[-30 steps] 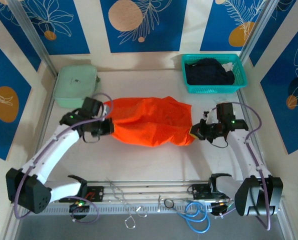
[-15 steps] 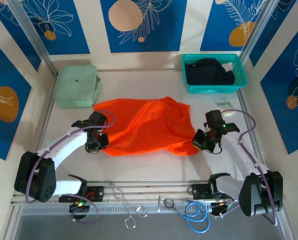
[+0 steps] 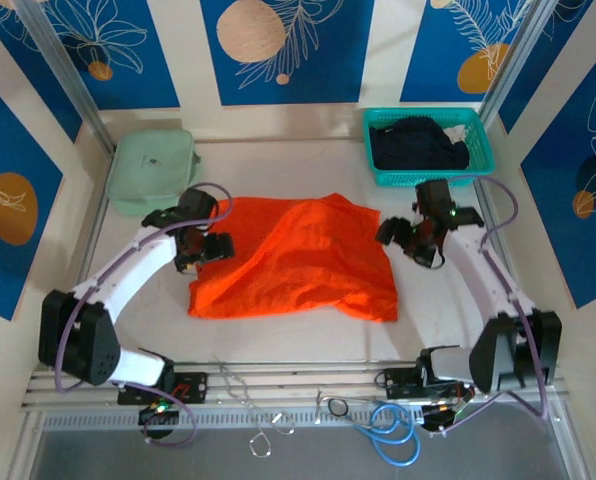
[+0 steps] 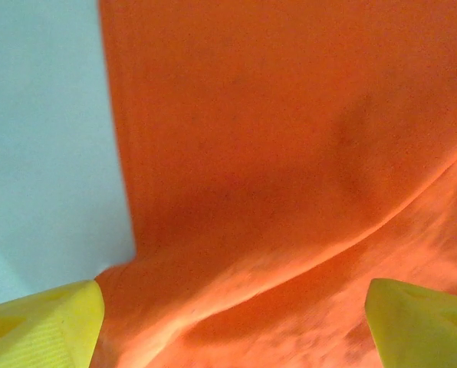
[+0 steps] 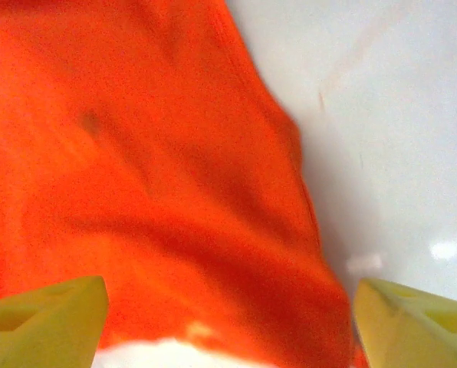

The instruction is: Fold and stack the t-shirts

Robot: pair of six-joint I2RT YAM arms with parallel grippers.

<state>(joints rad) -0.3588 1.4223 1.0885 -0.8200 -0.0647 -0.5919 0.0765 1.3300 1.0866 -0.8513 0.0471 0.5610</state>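
Camera above: orange t-shirt [image 3: 298,262] lies rumpled mid-table, long axis left to right, between left gripper [image 3: 214,246] and right gripper [image 3: 399,236]. Black t-shirt [image 3: 418,146] sits in teal basket [image 3: 430,179], far right corner.
Left wrist — yellow fingertips [image 4: 41,322] spread wide over orange cloth.
Right wrist — fingertips [image 5: 416,322] likewise apart over the shirt's edge.

The top camera is looking down from above and behind the arm bases, taking in the whole table [image 3: 308,338]. Each wrist camera is pointing steeply down, very close, between its own yellow fingertips [image 4: 41,322]; all three are sharing the orange t-shirt [image 3: 298,265].
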